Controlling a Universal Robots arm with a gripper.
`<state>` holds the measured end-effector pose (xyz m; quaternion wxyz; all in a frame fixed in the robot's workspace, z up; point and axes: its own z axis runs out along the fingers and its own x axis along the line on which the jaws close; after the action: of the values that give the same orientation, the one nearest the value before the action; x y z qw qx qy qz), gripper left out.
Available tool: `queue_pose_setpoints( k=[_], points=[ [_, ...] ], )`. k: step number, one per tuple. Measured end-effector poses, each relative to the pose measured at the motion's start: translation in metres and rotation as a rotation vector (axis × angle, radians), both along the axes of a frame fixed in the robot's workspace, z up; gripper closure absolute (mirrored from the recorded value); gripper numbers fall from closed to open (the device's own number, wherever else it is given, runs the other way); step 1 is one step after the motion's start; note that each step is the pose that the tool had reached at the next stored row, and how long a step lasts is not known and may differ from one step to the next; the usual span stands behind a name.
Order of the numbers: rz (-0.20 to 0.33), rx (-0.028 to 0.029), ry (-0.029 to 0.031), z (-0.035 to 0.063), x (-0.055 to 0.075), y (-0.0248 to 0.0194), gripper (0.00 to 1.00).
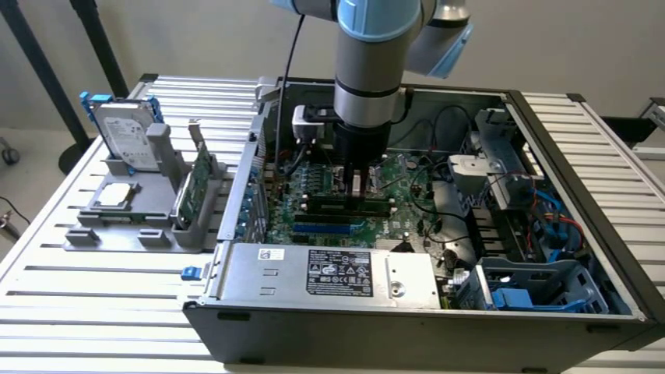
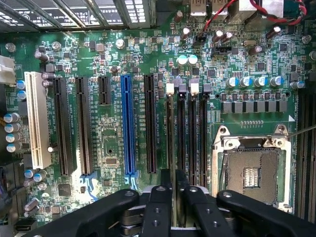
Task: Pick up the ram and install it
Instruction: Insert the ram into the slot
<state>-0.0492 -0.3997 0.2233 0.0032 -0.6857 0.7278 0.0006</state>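
Green expansion card stands upright in the grey holder on the slatted table at the exterior view's left, beside a hard drive and a processor. Next rightward, open PC case, power supply along its near edge. Arm reaches down over the motherboard; claw low at the memory slots. The ram lies dark and narrow along a slot right under the fingertips; from the wrist view its edge sits between the nearly closed fingers, in line with the first slot. Claw reads as pinched lightly on the ram; whether the stick is fully seated I cannot tell. Risks, as judgement: stick tilted or off the slot line would jam or bend under downward push; notch mismatch would stop seating; a loosened pinch could let it lean against the neighbouring slot. CPU socket, open, near the slots, is vulnerable to a slip.
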Motion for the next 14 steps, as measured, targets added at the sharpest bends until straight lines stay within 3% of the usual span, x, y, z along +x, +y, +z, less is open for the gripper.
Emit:
queue_pose_setpoints(
  k=[1, 9, 14],
  points=[
    [0.000, 0.0002, 0.0000, 0.0008, 0.000, 0.0000, 0.78],
    [0.000, -0.0001, 0.0002, 0.0168, 0.000, -0.0003, 0.78],
    [0.000, 0.0002, 0.0001, 0.0177, 0.000, -0.0004, 0.78]
  ],
)
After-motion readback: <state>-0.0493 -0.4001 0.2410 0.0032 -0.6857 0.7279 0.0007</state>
